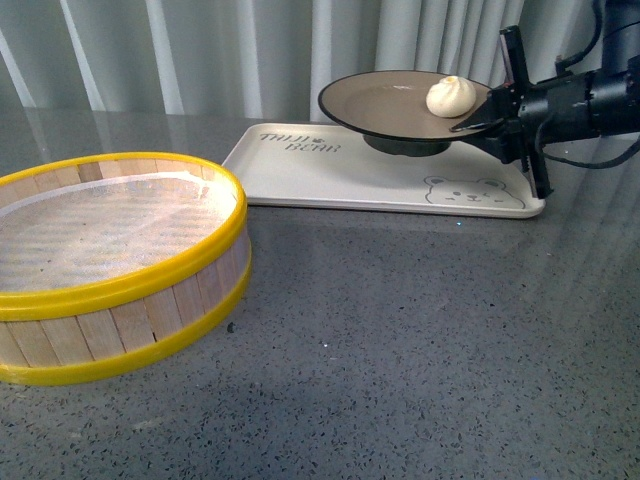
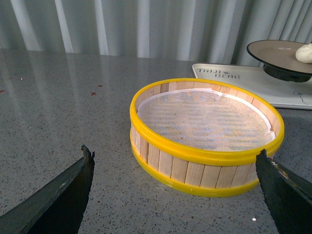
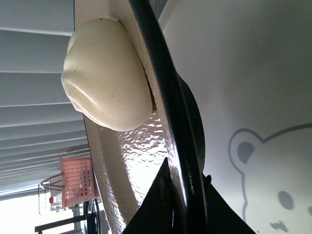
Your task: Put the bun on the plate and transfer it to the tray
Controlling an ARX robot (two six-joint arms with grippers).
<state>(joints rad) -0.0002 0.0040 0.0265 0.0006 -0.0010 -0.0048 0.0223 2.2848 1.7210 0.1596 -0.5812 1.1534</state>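
With my right gripper (image 1: 482, 122) pinching the rim of the plate (image 1: 385, 100) at upper right, I should lower it level onto the tray (image 1: 330, 175) so the bun (image 1: 451, 96) doesn't roll; left gripper (image 2: 174, 155) gapes empty.

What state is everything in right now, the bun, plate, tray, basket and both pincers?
bun: resting on the plate
plate: held over the tray, contact unclear
tray: flat on the table
steamer basket: upright, empty
right pincer: shut on plate rim
left pincer: open, empty
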